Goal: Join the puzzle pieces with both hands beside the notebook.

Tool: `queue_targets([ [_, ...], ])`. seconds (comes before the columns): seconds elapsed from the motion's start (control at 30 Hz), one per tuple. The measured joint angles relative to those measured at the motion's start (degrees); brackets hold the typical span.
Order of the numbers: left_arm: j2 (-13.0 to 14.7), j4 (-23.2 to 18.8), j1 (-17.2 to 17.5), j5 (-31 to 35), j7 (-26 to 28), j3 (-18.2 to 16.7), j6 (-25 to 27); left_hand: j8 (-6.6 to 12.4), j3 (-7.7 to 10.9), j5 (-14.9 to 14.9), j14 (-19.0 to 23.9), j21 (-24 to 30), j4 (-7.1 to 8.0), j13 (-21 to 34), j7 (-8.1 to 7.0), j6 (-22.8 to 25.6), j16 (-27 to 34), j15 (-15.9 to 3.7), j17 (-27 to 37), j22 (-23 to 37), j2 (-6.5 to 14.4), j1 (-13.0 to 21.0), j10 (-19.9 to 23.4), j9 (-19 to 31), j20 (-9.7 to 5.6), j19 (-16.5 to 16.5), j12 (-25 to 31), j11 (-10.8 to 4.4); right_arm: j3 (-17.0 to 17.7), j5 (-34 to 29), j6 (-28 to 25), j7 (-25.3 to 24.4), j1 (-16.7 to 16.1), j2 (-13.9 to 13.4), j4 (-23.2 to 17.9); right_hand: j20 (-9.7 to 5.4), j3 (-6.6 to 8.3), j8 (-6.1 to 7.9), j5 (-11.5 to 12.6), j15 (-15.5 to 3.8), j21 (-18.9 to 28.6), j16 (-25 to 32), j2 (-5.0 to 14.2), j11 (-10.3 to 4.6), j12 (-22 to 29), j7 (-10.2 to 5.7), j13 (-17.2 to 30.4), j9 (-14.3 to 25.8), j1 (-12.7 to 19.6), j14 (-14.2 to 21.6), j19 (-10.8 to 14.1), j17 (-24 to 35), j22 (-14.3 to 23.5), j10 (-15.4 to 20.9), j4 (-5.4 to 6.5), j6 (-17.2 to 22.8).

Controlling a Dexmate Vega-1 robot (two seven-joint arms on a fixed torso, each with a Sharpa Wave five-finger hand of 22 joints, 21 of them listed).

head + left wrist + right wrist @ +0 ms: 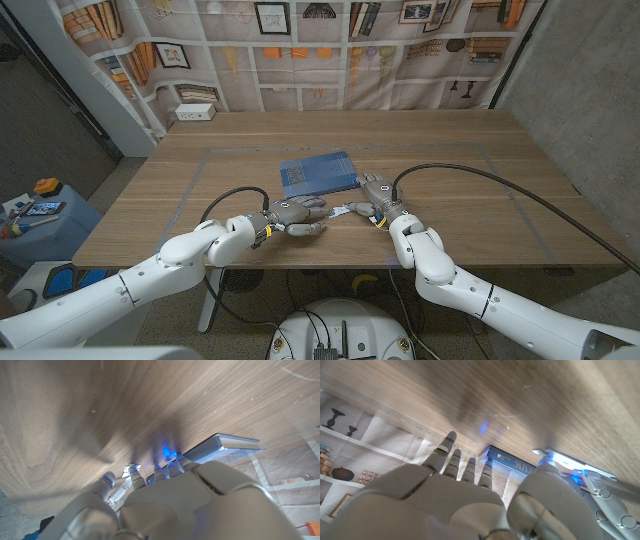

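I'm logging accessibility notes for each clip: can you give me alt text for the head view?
Two white robot arms reach in over a wooden table, the left hand and right hand nearly meeting just in front of a blue notebook. A small pale puzzle piece shows between the hands; how it is held cannot be made out. A bookshelf-print backdrop hangs behind.

The puzzle pieces (345, 210) between the left hand (293, 215) and right hand (378, 199) are too small to tell whether joined. The notebook (317, 172) cover print is unreadable.
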Motion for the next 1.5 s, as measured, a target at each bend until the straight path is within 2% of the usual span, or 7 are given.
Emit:
queue_targets([
  [0.4, 0.00, 0.03, 0.07, -0.08, 0.10, 0.00, 0.13, -0.15, 0.43, 0.00, 0.00, 0.00, 0.06, 0.00, 0.00, 0.00, 0.00, 0.00, 0.00, 0.00, 0.00, 0.00, 0.00, 0.00, 0.00, 0.00, 0.00, 0.00, -0.29, 0.00, -0.66, 0.08, 0.05, -0.23, -0.14, 0.54, 0.16, -0.22, 0.00, 0.00, 0.00, 0.00, 0.30, 0.00, 0.00, 0.00, 0.00, 0.00, 0.30, 0.00, -0.53, -0.04, 0.00, 0.00, -0.15, -0.01],
  [0.57, 0.00, 0.09, 0.08, -0.13, 0.22, 0.00, 0.14, -0.15, 0.42, 0.00, 0.00, 0.00, 0.06, 0.00, 0.00, -0.01, 0.00, 0.00, 0.00, 0.01, 0.00, 0.00, 0.00, 0.00, 0.00, 0.00, 0.00, 0.00, -0.38, -0.04, -0.77, 0.07, 0.02, -0.26, -0.18, 0.62, 0.17, -0.22, 0.00, 0.00, 0.00, 0.00, 0.30, 0.00, 0.01, 0.00, 0.00, 0.00, 0.30, 0.00, -0.61, -0.27, 0.00, 0.00, -0.63, 0.00],
  [0.93, -0.01, 0.43, 0.01, -0.24, 0.44, 0.06, 0.01, -0.23, 0.56, 0.00, 0.00, 0.01, -0.08, 0.00, -0.01, -0.02, 0.00, 0.00, 0.00, 0.04, 0.00, 0.00, 0.00, -0.01, 0.00, 0.01, 0.00, 0.00, -0.40, -0.07, -0.93, -0.58, -0.09, -0.24, -0.41, 0.62, 0.17, -0.21, 0.00, -0.01, 0.00, 0.00, 0.61, 0.00, 0.21, 0.01, 0.00, 0.06, 0.59, 0.01, -0.61, -0.26, 0.00, 0.01, -0.63, 0.00],
  [1.4, -0.05, 0.69, -0.22, -0.26, 0.47, 0.20, -0.10, -0.22, 0.56, 0.00, 0.00, 0.01, -0.09, 0.00, -0.01, -0.02, 0.00, 0.00, 0.00, 0.00, 0.00, 0.00, 0.00, -0.01, -0.01, 0.01, 0.00, 0.00, 0.08, 0.53, -0.21, -2.38, -0.52, -0.37, -1.23, 0.62, 0.00, -0.21, 0.00, -0.01, 0.00, 0.00, 1.79, 0.00, 0.21, 0.01, 0.00, 0.10, -0.63, 0.01, -0.62, -0.10, 0.00, 0.01, -0.45, 0.00],
  [1.5, -0.06, 0.74, -0.26, -0.26, 0.47, 0.23, -0.12, -0.21, 0.56, 0.00, 0.00, 0.01, -0.09, 0.00, -0.02, -0.02, 0.00, 0.00, 0.00, 0.00, 0.00, 0.00, 0.00, -0.01, 0.00, 0.01, 0.00, 0.00, 0.18, 0.66, -0.04, -2.71, -0.62, -0.44, -1.32, 0.93, -0.24, -0.21, 0.00, -0.01, 0.00, 0.00, 1.27, 0.00, 0.21, 0.01, 0.00, 0.10, -1.15, 0.01, -0.92, -0.11, 0.00, 0.01, -0.21, 0.00],
])
